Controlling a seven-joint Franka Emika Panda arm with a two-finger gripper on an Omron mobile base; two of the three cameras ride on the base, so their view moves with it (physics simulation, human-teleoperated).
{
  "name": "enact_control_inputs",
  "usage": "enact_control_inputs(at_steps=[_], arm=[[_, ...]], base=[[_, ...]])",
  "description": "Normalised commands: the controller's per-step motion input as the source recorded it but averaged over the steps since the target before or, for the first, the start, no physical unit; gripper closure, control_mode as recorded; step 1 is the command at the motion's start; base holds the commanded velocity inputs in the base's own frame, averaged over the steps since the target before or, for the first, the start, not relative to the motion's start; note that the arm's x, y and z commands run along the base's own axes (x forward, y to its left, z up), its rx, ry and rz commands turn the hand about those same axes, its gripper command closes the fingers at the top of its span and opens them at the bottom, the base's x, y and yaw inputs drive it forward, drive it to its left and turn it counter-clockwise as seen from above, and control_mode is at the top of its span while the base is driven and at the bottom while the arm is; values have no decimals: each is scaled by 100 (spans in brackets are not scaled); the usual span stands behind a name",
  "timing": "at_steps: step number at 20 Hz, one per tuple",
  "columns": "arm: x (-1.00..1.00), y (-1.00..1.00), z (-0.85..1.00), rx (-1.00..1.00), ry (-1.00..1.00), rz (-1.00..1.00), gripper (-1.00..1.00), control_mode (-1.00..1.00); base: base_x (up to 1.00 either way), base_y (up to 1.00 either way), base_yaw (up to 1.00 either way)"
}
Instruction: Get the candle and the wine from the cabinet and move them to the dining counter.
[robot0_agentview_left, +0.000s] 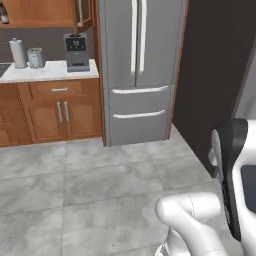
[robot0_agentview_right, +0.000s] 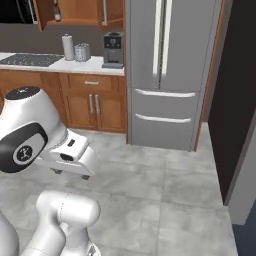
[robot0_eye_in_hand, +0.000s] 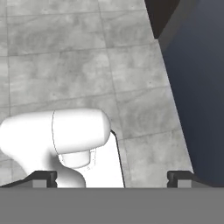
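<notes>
Gripper spread empty above grey floor.

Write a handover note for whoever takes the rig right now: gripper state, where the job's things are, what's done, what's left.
Gripper: open, holding nothing, pointed down at the grey floor tiles.
Cabinet: upper left of the right base view, above the worktop, door open.
Wine: dark bottle standing inside the cabinet, at its left.
Candle: cannot make it out from here.
Robot stands on the floor some way back from the cabinet, with the fridge ahead.
Done: cabinet open. Nothing carried yet.
Left: drive to the cabinet, take the wine and the candle, bring both to the dining counter.
</notes>
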Motion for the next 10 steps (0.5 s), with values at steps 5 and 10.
enact_control_inputs(at_steps=[5, 10], arm=[[0, 0, 0, 0, 0, 0, -100, 100], [0, 0, 0, 0, 0, 0, -100, 100]], base=[[100, 61, 13], [100, 38, 30]])
